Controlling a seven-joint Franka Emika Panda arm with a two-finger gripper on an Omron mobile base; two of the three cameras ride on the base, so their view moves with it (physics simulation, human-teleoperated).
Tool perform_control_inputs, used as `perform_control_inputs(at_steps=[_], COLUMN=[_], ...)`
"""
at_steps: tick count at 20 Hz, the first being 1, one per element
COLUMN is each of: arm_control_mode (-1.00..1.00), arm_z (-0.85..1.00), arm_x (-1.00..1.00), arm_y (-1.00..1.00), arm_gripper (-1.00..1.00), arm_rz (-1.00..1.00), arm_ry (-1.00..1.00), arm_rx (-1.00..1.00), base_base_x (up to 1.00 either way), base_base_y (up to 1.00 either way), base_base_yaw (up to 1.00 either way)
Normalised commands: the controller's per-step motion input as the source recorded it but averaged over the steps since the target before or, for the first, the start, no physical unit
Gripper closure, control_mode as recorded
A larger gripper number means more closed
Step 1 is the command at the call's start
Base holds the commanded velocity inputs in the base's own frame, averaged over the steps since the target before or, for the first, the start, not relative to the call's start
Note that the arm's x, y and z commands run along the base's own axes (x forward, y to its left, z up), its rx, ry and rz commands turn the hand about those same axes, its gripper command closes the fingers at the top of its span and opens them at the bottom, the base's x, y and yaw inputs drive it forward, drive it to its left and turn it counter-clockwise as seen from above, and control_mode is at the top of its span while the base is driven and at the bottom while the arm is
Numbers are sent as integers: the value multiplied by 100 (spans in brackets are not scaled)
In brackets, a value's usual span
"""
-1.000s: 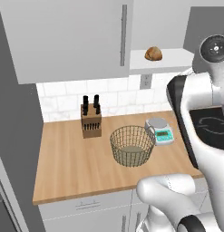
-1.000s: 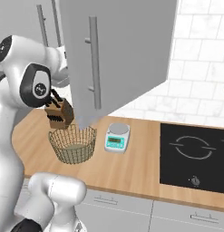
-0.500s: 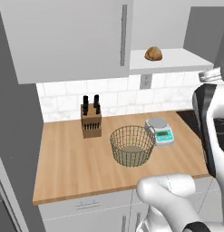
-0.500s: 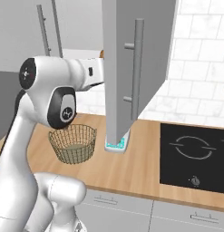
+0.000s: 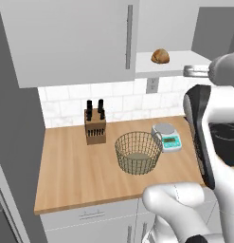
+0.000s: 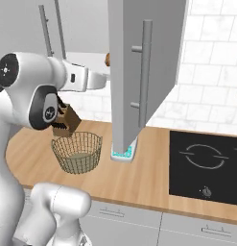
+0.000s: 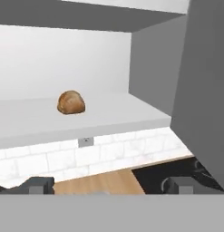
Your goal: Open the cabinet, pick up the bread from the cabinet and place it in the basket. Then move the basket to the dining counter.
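White-tiled kitchen, light-wood counter [image 5: 71, 175] under an open wall cabinet.
The light grey flat-fronted cabinet [image 6: 139, 67] with its long metal bar handle stands swung open; the small golden-brown bread [image 7: 70, 102] sits alone on the white shelf [image 7: 109, 115] inside, about midway between its back and front edge. The pincer [image 7: 109, 186] is released, jaws spread wide and grasping nothing, short of the shelf. The round brassy wire-mesh basket [image 5: 137, 153] rests mid-counter, between a dark wooden knife block [image 5: 95, 127] and a small kitchen scale [image 5: 166, 137].
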Motion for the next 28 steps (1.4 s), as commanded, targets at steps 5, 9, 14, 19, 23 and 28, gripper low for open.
perform_control_inputs(at_steps=[5, 9, 14, 19, 23, 28], arm_control_mode=[-100, -100, -100, -100, -100, -100], arm_z=[37, -20, -15, 0, -4, -28], arm_x=[75, 92, 81, 60, 55, 51], arm_y=[1, 8, 24, -2, -15, -7], arm_gripper=[-100, -100, -100, -100, -100, -100], arm_rz=[27, 14, 0, 0, 0, 0], arm_ry=[0, 0, 21, 21, 1, -5], arm_rx=[36, 7, 0, 0, 0, 0], base_base_x=[0, 0, 0, 0, 0, 0], base_base_y=[0, 0, 0, 0, 0, 0], base_base_yaw=[0, 0, 0, 0, 0, 0])
